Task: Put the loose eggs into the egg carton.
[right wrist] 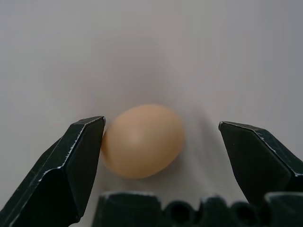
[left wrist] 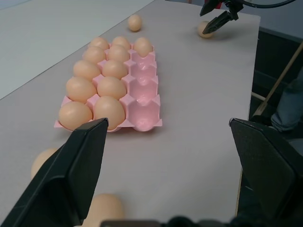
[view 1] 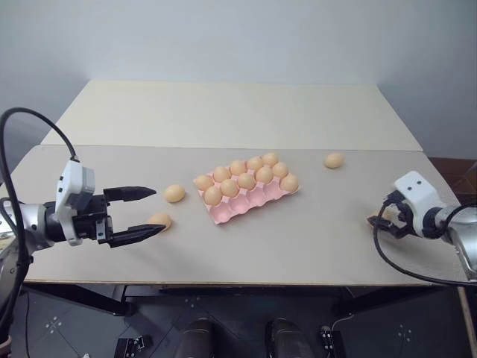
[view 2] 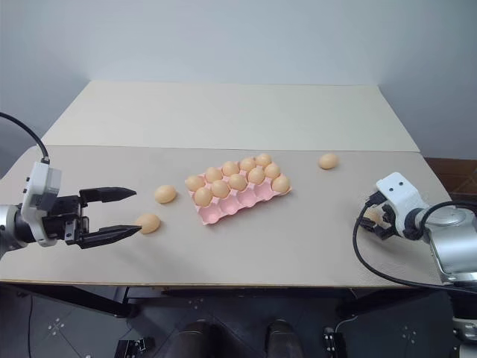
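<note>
Between the wide-open right tool [right wrist: 161, 142] lies a smooth oval egg [right wrist: 142, 140]; left tool [view 1: 145, 212] gapes too.

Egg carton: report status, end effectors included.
Both end effectors open: left near two loose eggs, right straddling one egg. Egg carton holds eleven, near row empty but for one. Nothing in the way.

Eggs [left wrist: 110, 110]: smooth shells, soft satin sheen. Egg carton [left wrist: 146, 105]: pale pink moulded tray, plastic-looking, slight gloss on the cups. Surface [view 1: 313, 239]: matt, smooth, off-white. Right gripper [right wrist: 161, 142] fingers [right wrist: 71, 165]: black, finely textured, matt
</note>
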